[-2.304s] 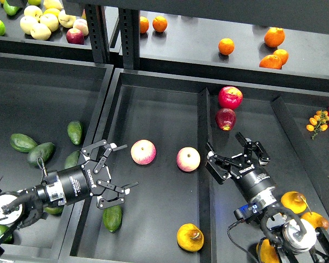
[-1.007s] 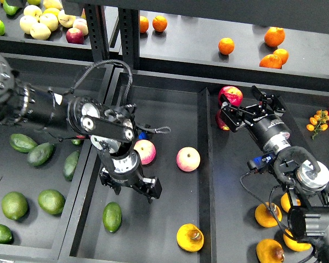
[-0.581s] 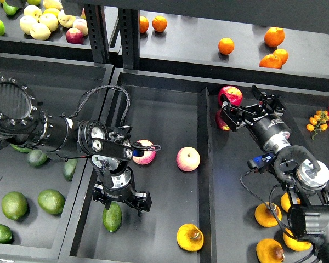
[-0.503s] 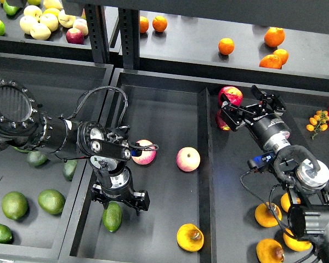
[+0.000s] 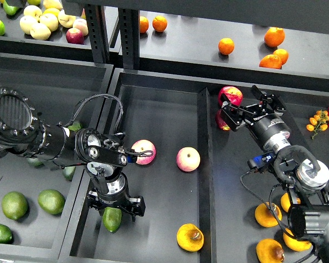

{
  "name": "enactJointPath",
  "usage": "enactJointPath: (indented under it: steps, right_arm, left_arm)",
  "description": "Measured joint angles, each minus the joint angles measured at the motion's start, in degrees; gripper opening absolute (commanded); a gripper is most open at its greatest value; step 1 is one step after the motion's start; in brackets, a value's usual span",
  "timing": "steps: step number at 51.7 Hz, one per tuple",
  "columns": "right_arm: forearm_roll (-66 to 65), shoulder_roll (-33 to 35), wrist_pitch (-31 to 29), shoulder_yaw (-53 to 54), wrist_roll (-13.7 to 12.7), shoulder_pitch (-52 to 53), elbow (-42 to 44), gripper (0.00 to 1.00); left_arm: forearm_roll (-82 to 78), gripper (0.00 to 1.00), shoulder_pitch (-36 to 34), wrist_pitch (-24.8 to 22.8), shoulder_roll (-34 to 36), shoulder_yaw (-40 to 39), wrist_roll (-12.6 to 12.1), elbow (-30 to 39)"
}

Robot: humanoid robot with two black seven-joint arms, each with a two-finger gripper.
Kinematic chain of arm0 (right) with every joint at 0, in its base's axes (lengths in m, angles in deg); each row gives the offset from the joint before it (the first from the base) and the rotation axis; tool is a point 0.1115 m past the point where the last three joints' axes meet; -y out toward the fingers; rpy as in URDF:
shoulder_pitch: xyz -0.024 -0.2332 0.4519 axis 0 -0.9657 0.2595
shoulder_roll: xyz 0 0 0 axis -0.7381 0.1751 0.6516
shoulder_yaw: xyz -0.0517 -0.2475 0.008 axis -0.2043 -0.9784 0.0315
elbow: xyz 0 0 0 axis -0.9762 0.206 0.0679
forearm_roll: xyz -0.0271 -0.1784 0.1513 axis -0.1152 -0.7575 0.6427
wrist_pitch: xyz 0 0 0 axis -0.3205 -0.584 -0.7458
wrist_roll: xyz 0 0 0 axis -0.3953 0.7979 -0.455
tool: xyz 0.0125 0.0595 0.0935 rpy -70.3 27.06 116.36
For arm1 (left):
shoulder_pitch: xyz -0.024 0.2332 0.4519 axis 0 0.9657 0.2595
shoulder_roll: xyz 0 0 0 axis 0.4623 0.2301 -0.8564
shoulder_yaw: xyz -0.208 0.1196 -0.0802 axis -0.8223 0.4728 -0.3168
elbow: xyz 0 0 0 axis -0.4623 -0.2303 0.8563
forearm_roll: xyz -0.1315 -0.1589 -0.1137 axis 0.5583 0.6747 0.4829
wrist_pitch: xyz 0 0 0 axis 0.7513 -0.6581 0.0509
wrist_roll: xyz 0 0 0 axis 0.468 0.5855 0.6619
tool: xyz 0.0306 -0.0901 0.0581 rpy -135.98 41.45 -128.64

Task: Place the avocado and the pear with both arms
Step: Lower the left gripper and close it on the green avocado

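The avocado (image 5: 112,219) lies at the front left of the middle tray (image 5: 159,109). My left gripper (image 5: 114,203) points down right over the avocado's far end, with its fingers spread to either side and nothing held. The pear (image 5: 190,237), golden-yellow with a dark brown spot, lies at the front of the same tray, right of the avocado. My right gripper (image 5: 248,108) is open and empty over the right tray (image 5: 296,118), next to two red apples (image 5: 231,95).
Two pink-and-yellow apples (image 5: 144,152) (image 5: 188,159) lie mid-tray behind my left gripper. Several green avocados (image 5: 14,204) lie in the left tray. More yellow-orange fruits (image 5: 267,215) lie in the right tray under my right arm. Oranges (image 5: 226,46) sit on the back shelf.
My left gripper has swung from mid-tray down and left, and now stands over the avocado. The right arm has stayed still over the last second. No fruit has moved.
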Motion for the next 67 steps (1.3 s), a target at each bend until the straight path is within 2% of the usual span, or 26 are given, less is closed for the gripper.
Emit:
enactJointPath:
  steps: [40, 67]
  right_arm:
    - [0.1, 0.0, -0.27, 0.03, 0.01, -0.42, -0.69, 1.0]
    - [0.19, 0.0, -0.29, 0.0, -0.07, -0.84, -1.21, 1.0]
  left_arm:
    - [-0.78, 0.98, 3.61, 0.0, 0.0, -1.11, 0.0, -4.34]
    - [-0.68, 0.89, 4.73, 0.0, 0.01, -3.17, 0.0, -6.1]
